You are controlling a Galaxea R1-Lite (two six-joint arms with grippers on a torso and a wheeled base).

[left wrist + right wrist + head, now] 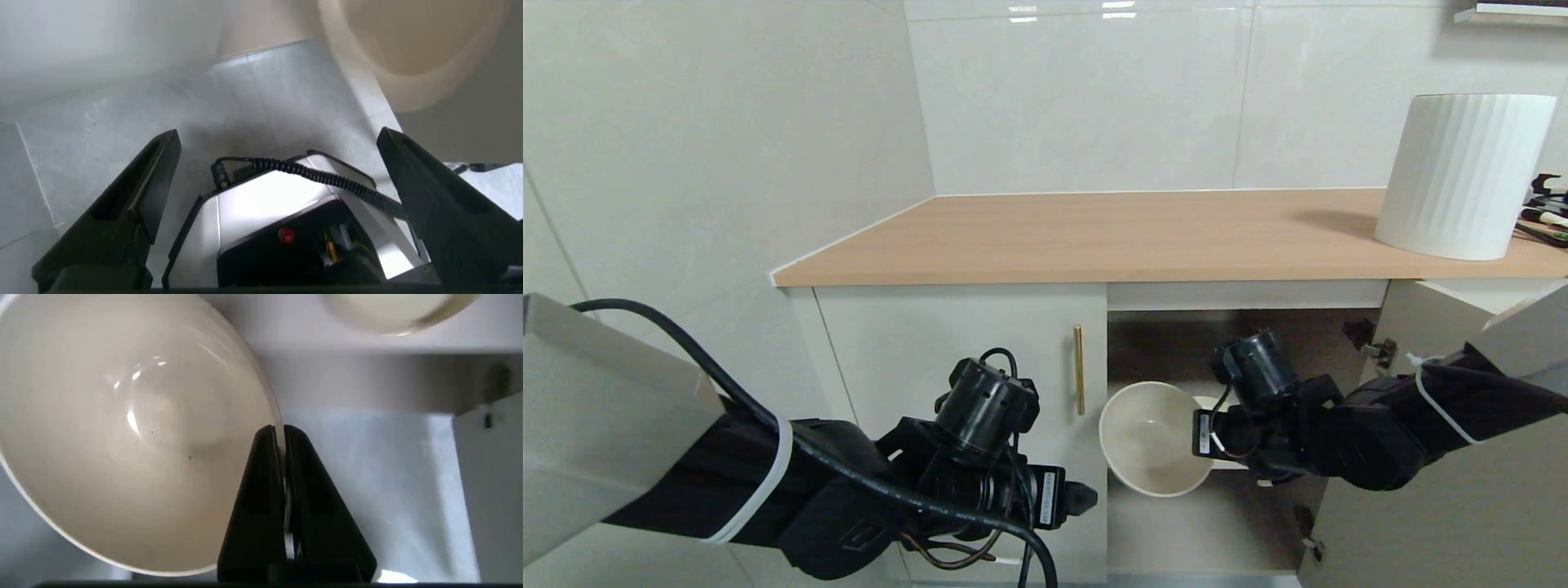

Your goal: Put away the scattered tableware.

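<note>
Left claw (279, 145) spread wide, empty, low and nearest, before closed cabinet door (947, 359). Right claw (283, 441) pinched shut on rim of cream bowl (139, 433): glossy, round, tipped on edge at mouth of open cabinet (1217, 523). Second bowl (384, 309) farther inside, mostly cut off. Two bowls counted. Beyond: wood-grain countertop (1094, 237), one ribbed white cylinder (1462, 175) far right; small clutter past it unreadable.
</note>
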